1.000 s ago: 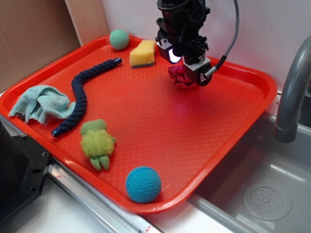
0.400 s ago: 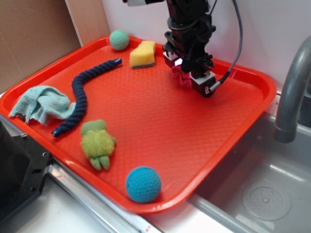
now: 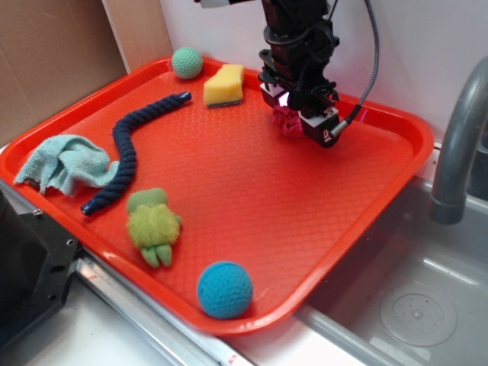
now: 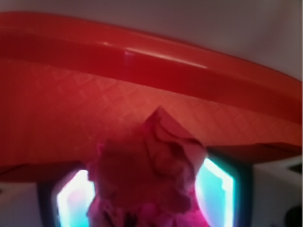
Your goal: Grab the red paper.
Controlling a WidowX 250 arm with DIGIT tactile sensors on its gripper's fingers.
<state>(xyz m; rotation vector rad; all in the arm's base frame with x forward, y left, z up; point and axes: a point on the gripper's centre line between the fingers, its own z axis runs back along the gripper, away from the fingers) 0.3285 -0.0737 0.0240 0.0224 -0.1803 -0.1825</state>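
The red paper (image 3: 287,123), a small crimson wad with crumpled folds, sits at the back of the red-orange tray (image 3: 229,175), right of the yellow sponge. My gripper (image 3: 293,118) stands straight over it, fingers down on either side, starting to close on the wad but still well open. In the wrist view the red paper (image 4: 151,175) fills the space between the two glowing pads of my gripper (image 4: 147,196), with the tray's far rim (image 4: 142,61) behind it. Whether the wad is off the tray floor I cannot tell.
On the tray lie a yellow sponge (image 3: 224,85), a green ball (image 3: 187,62), a navy rope (image 3: 130,149), a teal cloth (image 3: 65,162), a green plush (image 3: 153,225) and a blue ball (image 3: 225,290). A grey faucet (image 3: 457,152) and sink (image 3: 412,305) are at the right.
The gripper shifted slightly right and dropped lower around the red paper, then its fingers started to close. Nothing else on the tray moved.
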